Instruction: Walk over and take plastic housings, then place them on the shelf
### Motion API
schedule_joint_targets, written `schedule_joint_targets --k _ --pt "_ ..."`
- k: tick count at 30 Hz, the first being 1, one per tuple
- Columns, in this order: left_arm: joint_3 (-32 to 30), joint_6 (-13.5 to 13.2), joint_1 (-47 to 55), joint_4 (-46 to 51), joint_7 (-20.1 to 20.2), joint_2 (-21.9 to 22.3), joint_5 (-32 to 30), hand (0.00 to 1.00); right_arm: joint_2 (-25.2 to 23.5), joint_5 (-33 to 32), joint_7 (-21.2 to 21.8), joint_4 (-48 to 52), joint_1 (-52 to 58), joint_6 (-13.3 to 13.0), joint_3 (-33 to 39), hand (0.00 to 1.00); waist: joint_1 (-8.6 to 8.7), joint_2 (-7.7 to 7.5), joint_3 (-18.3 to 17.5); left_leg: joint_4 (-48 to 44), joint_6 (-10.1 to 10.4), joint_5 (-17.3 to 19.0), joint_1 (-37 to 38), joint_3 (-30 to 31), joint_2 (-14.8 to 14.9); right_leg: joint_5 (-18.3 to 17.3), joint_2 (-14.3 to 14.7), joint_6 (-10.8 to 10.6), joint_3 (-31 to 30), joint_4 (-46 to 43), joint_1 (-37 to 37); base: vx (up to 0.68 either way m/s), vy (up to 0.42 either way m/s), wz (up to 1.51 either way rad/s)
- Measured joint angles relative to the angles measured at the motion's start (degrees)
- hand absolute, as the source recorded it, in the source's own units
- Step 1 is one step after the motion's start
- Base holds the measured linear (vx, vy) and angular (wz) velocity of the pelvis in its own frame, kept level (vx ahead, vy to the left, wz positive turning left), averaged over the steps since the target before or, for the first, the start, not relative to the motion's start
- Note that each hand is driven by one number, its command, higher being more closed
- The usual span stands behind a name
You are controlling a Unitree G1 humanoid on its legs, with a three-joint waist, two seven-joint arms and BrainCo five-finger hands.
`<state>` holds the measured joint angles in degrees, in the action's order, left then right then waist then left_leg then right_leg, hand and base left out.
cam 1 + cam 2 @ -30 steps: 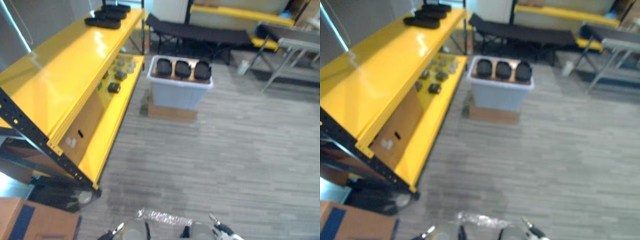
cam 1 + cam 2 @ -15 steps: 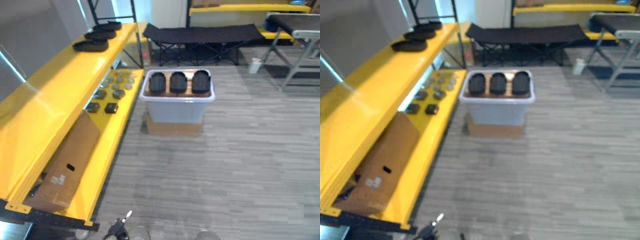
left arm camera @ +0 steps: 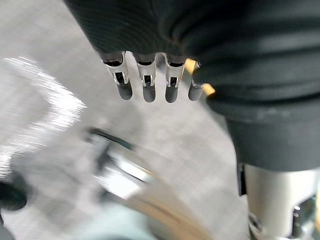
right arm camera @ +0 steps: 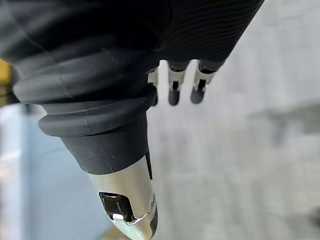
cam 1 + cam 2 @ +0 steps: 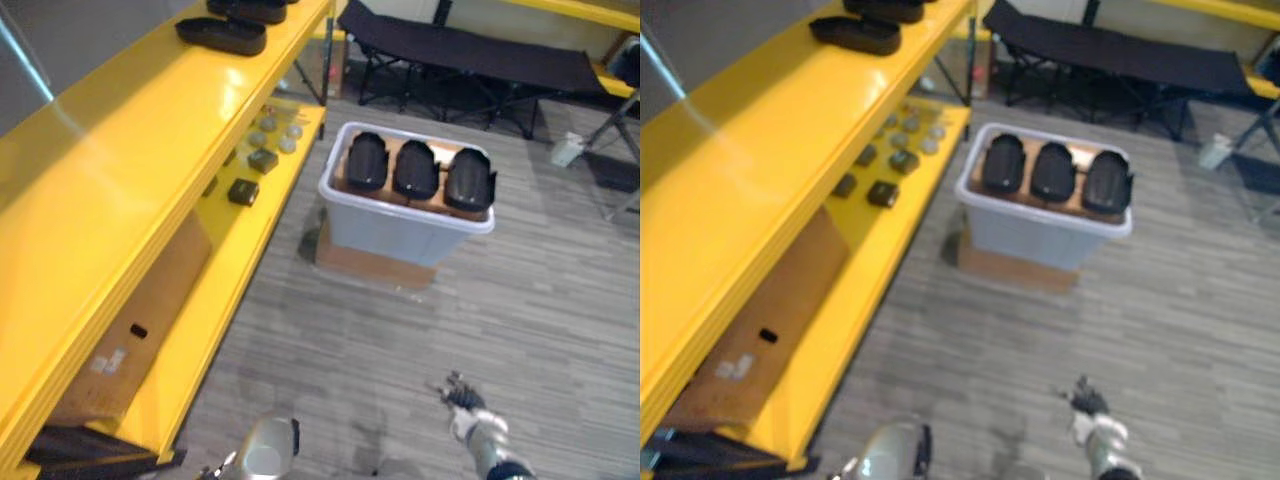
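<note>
Black against the pale bin: three plastic housings in a row inside, untouched, atop a cardboard box on the floor. Looks from a shifted angle compared with a moment ago (camera moved, not the bin). Now brings the right hand in low over the floor, well short of the bin. Holds nothing: fingers straight on right and left hand alike. Means more walking, no grasp begun. Notes other black pieces at the yellow shelf's far end.
</note>
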<state>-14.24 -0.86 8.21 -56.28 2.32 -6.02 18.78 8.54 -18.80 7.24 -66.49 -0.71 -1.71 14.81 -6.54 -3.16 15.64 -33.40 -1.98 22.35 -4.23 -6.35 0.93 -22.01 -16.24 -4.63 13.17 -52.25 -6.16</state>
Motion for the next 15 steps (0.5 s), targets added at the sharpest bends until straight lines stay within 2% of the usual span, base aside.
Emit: schedule_joint_targets --k 1,2,3,4,5,6,8,9,11,12,13,14,15 --pt "0.9 -0.5 -1.4 0.8 -0.1 0.1 1.6 0.0 -0.6 0.0 0.1 -0.6 1.9 0.8 0.2 0.0 1.23 1.62 -0.5 1.6 0.5 -0.1 1.5 1.1 2.0 0.1 2.6 0.2 1.3 8.9 -2.5 0.47 -0.192 0.23" --pt "2.1 -1.4 -3.2 1.6 -0.1 0.3 2.0 0.0 -1.3 -0.5 0.2 -0.4 3.1 1.0 1.9 0.0 2.23 2.47 -1.0 2.9 2.0 0.1 2.2 1.4 3.9 2.5 4.6 -0.6 0.9 18.0 -5.9 0.36 -0.187 0.22" --pt "2.2 -2.2 -5.0 1.6 -0.1 0.5 3.2 0.0 -1.7 -0.4 -0.2 -0.2 3.2 1.4 2.6 0.0 3.03 2.88 -0.8 3.5 2.9 0.5 2.8 1.9 5.0 8.3 5.1 -0.6 0.6 24.2 -7.7 0.45 -0.286 0.25" --pt "2.1 -2.8 -7.1 1.9 -0.2 1.0 3.8 0.0 -2.6 -0.4 -1.0 0.1 4.7 2.4 4.9 0.0 3.47 2.77 -1.3 3.6 4.7 1.5 4.0 2.9 6.3 18.5 5.1 -0.9 0.8 30.6 -7.6 0.39 -0.272 0.19" --pt "2.1 -2.9 -7.6 2.5 -0.4 1.0 3.9 0.0 -3.3 -0.2 -1.2 0.5 5.3 2.8 6.1 0.0 3.29 2.74 -1.6 3.6 5.5 2.0 4.5 2.9 6.9 21.8 5.4 -0.3 1.5 31.7 -6.8 0.41 -0.27 0.1" --pt "2.1 -2.7 -8.2 3.4 -1.2 3.0 4.5 0.0 -3.5 1.0 -1.4 1.0 5.9 3.3 7.8 0.0 3.17 4.76 -1.8 3.1 6.4 2.5 4.5 2.9 9.2 22.0 7.4 0.6 3.1 31.6 -5.7 0.3 -0.187 0.01" --pt "2.1 -2.1 -8.6 5.0 -2.0 7.0 5.9 0.0 -3.8 4.0 -1.2 2.8 7.5 4.4 9.1 0.0 3.55 5.52 -2.0 3.6 6.7 1.5 5.9 2.7 10.8 18.7 7.3 2.8 4.3 26.5 -5.3 0.32 -0.166 0.23" --pt "2.1 -1.6 -8.5 4.9 -2.2 7.5 5.9 0.0 -4.1 4.4 -1.1 3.3 7.8 4.6 9.1 0.0 3.62 5.56 -2.0 4.1 7.0 1.2 7.0 2.7 11.2 17.9 7.2 2.9 4.3 25.1 -4.7 0.25 -0.093 0.55" --pt "2.6 0.7 -8.0 4.9 -3.9 8.0 5.4 0.0 -5.6 5.0 -1.3 4.6 9.6 4.4 9.1 0.0 3.95 3.98 -2.7 5.1 7.3 0.8 9.7 3.0 11.0 12.3 5.1 0.7 4.1 18.1 -4.8 0.2 -0.049 0.73" --pt "2.7 1.1 -7.4 4.6 -4.4 7.6 5.4 0.0 -6.0 5.0 -1.4 4.4 9.6 4.3 8.8 0.0 3.81 2.86 -3.3 5.0 7.3 0.8 9.9 2.9 10.6 10.8 4.7 0.1 3.4 18.1 -4.7 0.12 -0.048 0.52" --pt "1.9 1.9 -6.0 3.7 -5.7 6.3 5.5 0.0 -6.2 5.0 -1.4 4.2 9.6 4.3 7.3 0.0 3.77 1.46 -4.5 4.3 7.1 0.9 9.1 3.1 10.4 7.9 4.5 -0.4 3.3 19.2 -4.2 0.08 -0.07 0.28" --pt "1.3 2.2 -5.8 3.1 -6.3 6.1 5.5 0.0 -6.1 5.0 -1.4 4.0 9.4 4.2 7.1 0.0 3.71 1.71 -4.5 2.7 7.0 0.9 8.7 3.5 10.5 6.6 4.9 -0.5 3.8 19.4 -3.7 0.16 -0.178 0.32" --pt "-1.5 2.2 -5.5 1.7 -7.0 5.9 5.5 0.0 -5.0 4.9 -1.9 2.7 9.2 2.9 6.1 0.0 3.57 2.65 -4.9 -7.5 3.0 -2.2 2.2 4.7 11.7 6.1 6.1 -0.3 4.9 20.7 -3.3 0.17 -0.188 0.2"
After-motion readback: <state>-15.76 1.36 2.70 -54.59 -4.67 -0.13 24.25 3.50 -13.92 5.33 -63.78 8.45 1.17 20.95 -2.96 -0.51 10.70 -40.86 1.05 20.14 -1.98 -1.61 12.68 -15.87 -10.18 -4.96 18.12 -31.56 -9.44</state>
